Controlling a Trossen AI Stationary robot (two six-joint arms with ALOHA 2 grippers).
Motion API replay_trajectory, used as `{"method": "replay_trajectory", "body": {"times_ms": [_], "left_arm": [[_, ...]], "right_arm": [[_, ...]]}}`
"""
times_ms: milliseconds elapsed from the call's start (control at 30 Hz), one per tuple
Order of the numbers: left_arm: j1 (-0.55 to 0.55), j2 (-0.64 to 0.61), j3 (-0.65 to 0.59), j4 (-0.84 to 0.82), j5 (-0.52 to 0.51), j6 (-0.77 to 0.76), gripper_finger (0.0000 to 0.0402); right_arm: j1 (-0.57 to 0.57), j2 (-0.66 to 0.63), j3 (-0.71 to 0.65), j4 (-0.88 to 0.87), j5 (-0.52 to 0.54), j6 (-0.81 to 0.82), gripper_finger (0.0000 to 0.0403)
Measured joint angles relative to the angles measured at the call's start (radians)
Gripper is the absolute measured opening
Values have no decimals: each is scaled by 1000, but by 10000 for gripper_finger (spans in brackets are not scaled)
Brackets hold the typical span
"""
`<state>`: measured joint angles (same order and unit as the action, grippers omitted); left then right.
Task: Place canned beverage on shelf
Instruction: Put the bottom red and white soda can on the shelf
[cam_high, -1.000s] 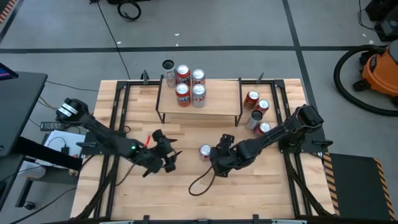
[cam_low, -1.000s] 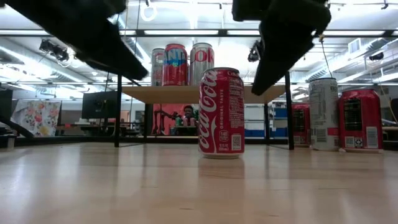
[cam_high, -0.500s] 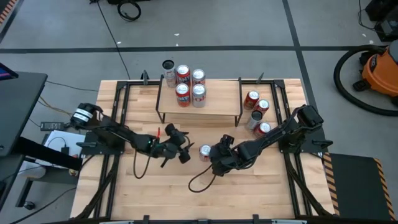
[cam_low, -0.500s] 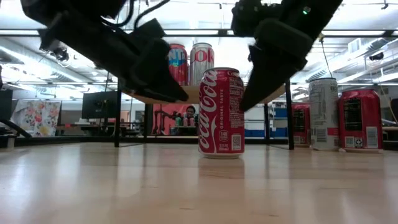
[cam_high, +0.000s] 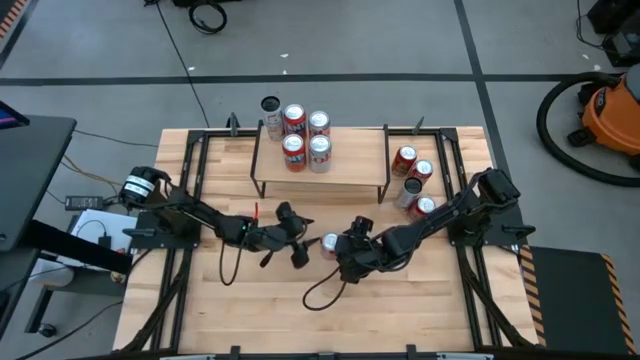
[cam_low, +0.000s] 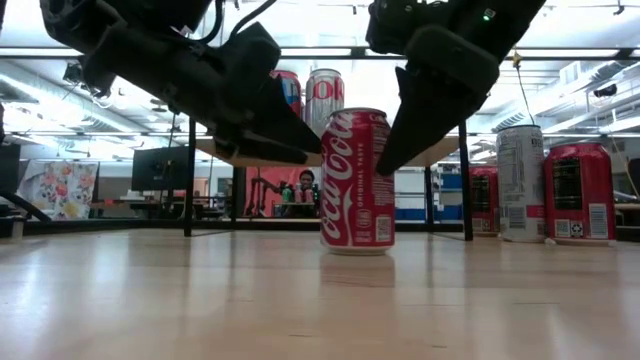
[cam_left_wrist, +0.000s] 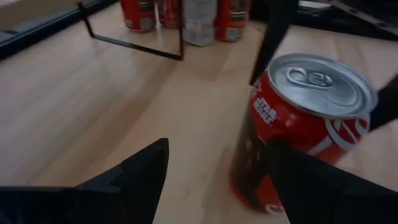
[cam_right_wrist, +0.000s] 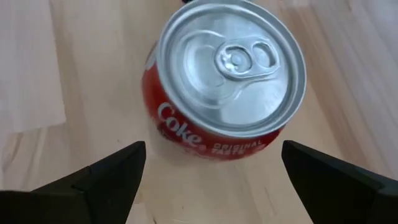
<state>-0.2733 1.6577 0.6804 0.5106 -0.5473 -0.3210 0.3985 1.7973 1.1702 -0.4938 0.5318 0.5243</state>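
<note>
Since a second ago my left gripper swung in beside the red can; jaws spread, gripping nothing, arm stretched low across the table. My right gripper hangs over the same can, fingers wide apart, can upright and unheld between us. Farther back, the shelf carries four cans.

Left gripper nearer the can

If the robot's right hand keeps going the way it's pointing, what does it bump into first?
Probably the red Coke can standing on the table: the right hand is open and points straight at it, fingers either side. How near is unclear.
</note>
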Motion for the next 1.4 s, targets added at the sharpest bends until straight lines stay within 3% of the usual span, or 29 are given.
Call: {"method": "replay_trajectory", "body": {"times_ms": [433, 667, 833, 1067, 1400], "left_arm": [[-69, 0, 0, -6, 72, 3, 276], [-68, 0, 0, -49, -125, 16, 276], [-9, 0, 0, -43, -138, -12, 276], [31, 27, 1, 50, -27, -8, 276], [-33, 38, 0, 35, 12, -5, 276]], "right_arm": [[-55, 0, 0, -142, 7, -46, 386], [-48, 0, 0, -131, -62, -5, 373], [-20, 0, 0, -61, -56, 29, 368], [-19, 0, 0, -8, -43, 24, 368], [-56, 0, 0, -74, -58, -118, 368]]}}
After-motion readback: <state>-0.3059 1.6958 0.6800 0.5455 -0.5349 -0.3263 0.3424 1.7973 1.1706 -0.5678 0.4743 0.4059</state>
